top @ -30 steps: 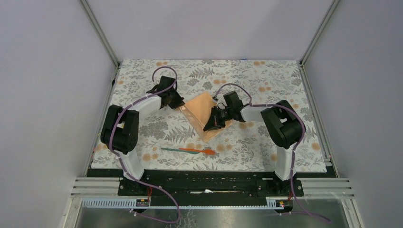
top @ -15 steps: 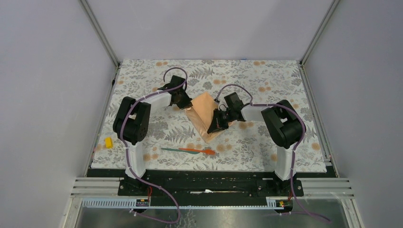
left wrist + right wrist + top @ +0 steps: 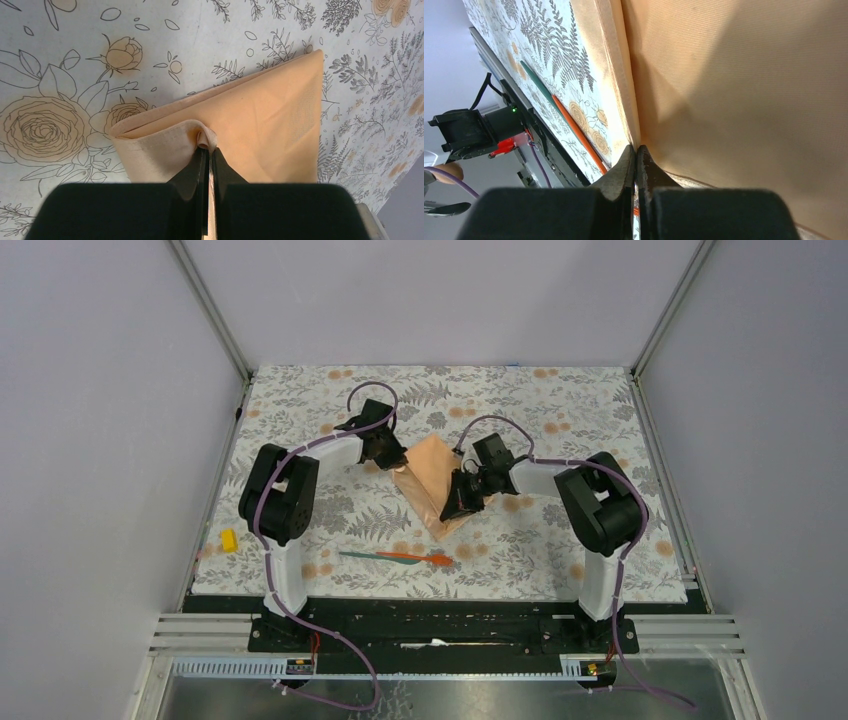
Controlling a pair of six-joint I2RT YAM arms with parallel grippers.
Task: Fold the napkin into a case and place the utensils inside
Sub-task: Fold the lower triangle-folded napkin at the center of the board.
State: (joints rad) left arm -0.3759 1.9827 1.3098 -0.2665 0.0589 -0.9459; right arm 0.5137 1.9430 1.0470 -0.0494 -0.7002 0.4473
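The peach-orange napkin [image 3: 432, 472] lies folded in a narrow wedge mid-table, its layered edges showing in the left wrist view [image 3: 260, 120]. My left gripper [image 3: 399, 467] [image 3: 207, 149] is shut on a small pinch of the napkin's upper layer at its left edge. My right gripper [image 3: 455, 508] [image 3: 635, 148] is shut, with its tips against the napkin's near edge [image 3: 734, 90]; whether cloth sits between them does not show. The utensils lie side by side, overlapping, near the front: one teal-green [image 3: 362, 554] [image 3: 537, 81] and one orange-red [image 3: 418, 558] [image 3: 574, 127].
A grey floral tablecloth [image 3: 560, 410] covers the table. A small yellow block [image 3: 229, 539] sits at the left edge beside the left arm's elbow. Metal frame posts and plain walls close in the back and both sides.
The left arm swung inward to the right, drawing the napkin's left layer over so the cloth became narrower. The yellow block came into view. The right gripper moved slightly to the right.
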